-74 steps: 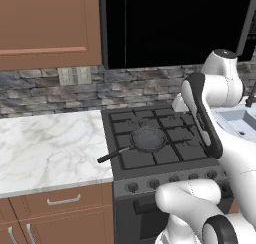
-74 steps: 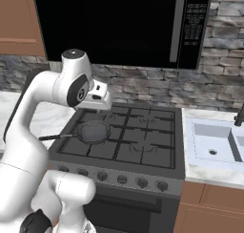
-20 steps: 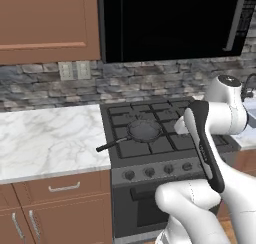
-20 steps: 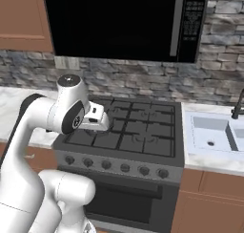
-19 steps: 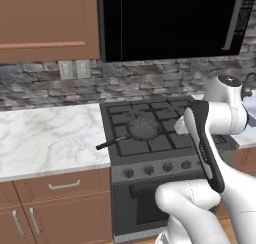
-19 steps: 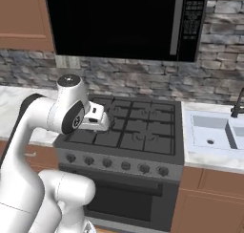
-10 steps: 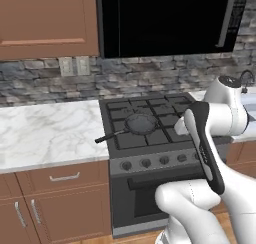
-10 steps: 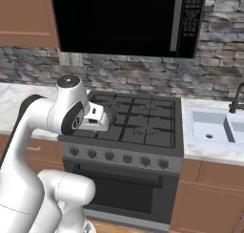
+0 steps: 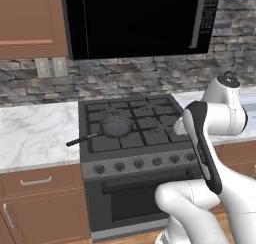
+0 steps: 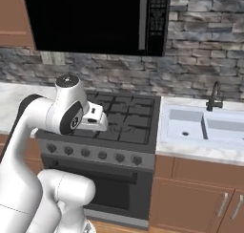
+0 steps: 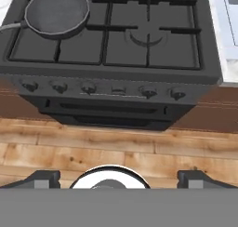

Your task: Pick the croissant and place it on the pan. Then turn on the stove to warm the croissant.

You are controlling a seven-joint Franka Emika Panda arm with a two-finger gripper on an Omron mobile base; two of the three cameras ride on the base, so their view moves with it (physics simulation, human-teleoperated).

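At eleven o'clock from the wide-open, empty gripper sits the pan, handle pointing nine o'clock, on the stove; I cannot find the croissant.
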